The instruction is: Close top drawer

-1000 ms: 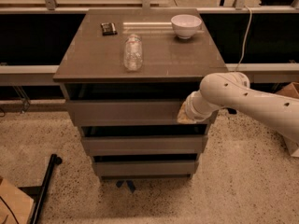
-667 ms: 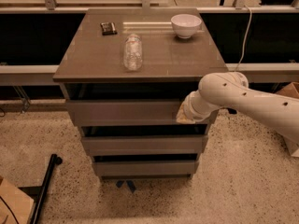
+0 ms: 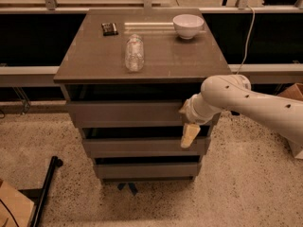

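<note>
The top drawer (image 3: 123,113) is a wide grey drawer with a plain front, just under the brown tabletop (image 3: 161,56). It stands pulled out a little, with a dark gap above its front. My gripper (image 3: 189,129), at the end of the white arm (image 3: 246,100) coming in from the right, is at the right end of the drawer's front panel. Its beige tip hangs down over the gap below that panel.
A clear plastic bottle (image 3: 134,53) lies on the tabletop, with a white bowl (image 3: 188,25) and a small dark packet (image 3: 110,29) behind it. Two narrower grey drawers (image 3: 137,147) sit below. A black pole (image 3: 47,183) and cardboard (image 3: 12,207) lie on the floor at left.
The gripper's beige tip now hangs lower against the drawer front's right end. The arm and the top drawer have hardly moved.
</note>
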`<state>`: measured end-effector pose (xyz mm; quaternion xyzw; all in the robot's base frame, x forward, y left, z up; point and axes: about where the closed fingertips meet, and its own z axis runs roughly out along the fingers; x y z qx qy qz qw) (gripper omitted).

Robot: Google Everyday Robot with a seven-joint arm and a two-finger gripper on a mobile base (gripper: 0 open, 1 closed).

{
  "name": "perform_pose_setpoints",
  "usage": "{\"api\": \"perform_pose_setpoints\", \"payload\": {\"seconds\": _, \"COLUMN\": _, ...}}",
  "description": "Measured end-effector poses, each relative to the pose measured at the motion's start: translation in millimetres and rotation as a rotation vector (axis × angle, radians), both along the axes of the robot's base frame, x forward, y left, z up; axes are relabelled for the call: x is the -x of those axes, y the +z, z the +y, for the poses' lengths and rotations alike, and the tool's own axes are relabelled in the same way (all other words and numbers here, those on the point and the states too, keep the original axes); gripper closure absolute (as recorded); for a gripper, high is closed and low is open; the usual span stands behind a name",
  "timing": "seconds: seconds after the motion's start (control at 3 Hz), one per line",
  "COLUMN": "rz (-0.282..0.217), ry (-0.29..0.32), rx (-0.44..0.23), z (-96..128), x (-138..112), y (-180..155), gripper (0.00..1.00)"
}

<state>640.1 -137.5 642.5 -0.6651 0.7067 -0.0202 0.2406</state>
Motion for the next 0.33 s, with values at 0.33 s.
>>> {"api": "perform_pose_setpoints", "payload": {"seconds": 0.33, "rz": 0.0, "ry": 0.0, "rx": 0.0, "z": 0.4, "x": 2.7, "y": 0.0, "gripper": 0.0}}
